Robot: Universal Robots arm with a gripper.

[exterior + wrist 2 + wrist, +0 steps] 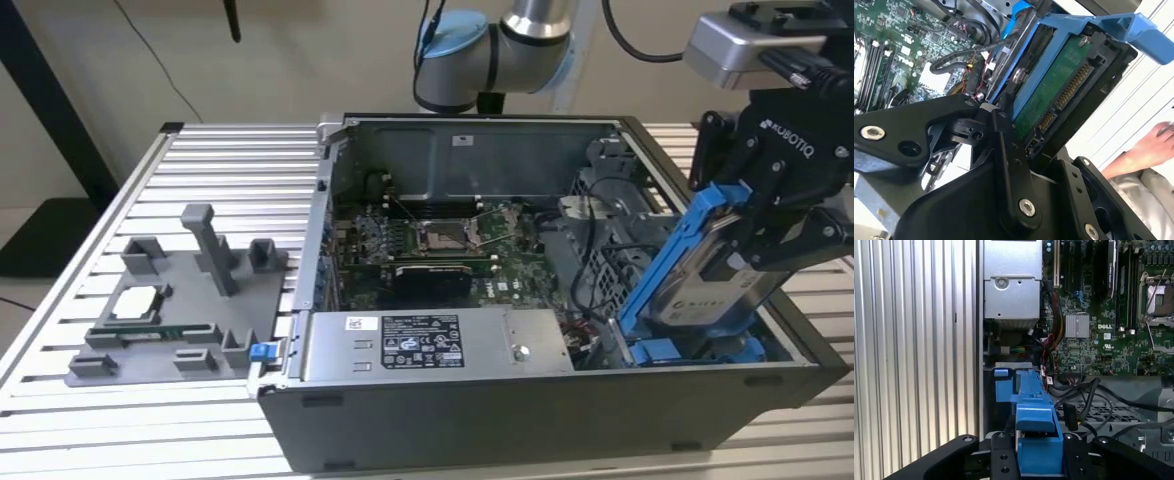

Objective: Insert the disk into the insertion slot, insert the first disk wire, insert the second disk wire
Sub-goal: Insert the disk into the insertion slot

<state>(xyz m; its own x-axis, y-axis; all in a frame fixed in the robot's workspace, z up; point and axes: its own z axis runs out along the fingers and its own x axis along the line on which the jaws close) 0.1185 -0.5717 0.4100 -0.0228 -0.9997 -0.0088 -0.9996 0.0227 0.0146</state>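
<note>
Gripper (763, 232) hangs over the corner of the open computer case (534, 410) on the exterior view's right. The fingers (1010, 155) are closed on the disk (697, 292), clamping the upper part of its blue carrier from both sides. In the first wrist view the carrier is seen edge-on between the two black fingers (999, 456).

Disk (1054, 92) is tilted, not level. Its upper end leans out toward the exterior view's right, above the case rim. Its lower end is down among the blue fittings of the insertion slot (674, 352). Cannot tell whether that end is seated. The second wrist view shows the disk's green circuit board facing the camera, with the connector row (1070, 94) exposed.

Insertion slot (1002, 388) sits in the grey perforated cage (1114, 412), just beside the power-supply box (427, 345). Black cables (1089, 392) lie across the cage top. Motherboard (441, 240) is on the case floor, well apart from the disk.

The case stands on a ribbed metal surface (134, 430), with a grey fixture tray (174, 350) on the exterior view's left. A person's hand (1154, 145) rests near the case in the second wrist view.
</note>
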